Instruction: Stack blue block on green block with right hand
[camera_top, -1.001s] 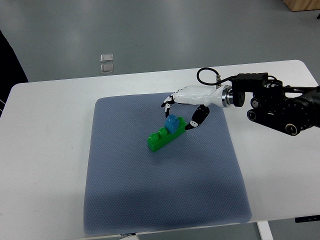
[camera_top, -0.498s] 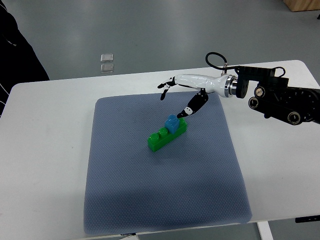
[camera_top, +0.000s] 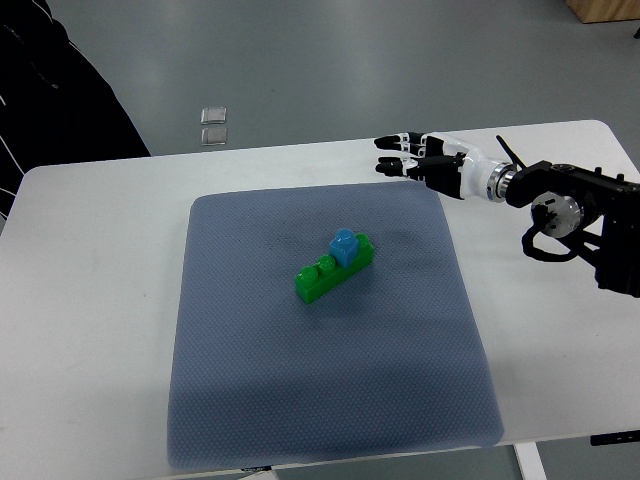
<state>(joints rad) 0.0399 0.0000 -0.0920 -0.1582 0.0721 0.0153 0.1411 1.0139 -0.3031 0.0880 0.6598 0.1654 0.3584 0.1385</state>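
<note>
We log: small blue plastic block (camera_top: 344, 246) seated atop long green studded block (camera_top: 335, 267) mid grey mat (camera_top: 330, 400) on white bench (camera_top: 90, 330); right robot hand (camera_top: 420, 160) empty w/ fingers spread, well apart; risk: partly seated studs, bump topples it.

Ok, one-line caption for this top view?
Small blue block sits on long green block; right hand open, clear of both.

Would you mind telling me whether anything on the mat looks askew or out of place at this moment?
Nothing stands out. The blue block sits on the far end of the green block, which lies diagonally on the grey mat. The right hand is open and empty, off the mat's far right corner.
</note>
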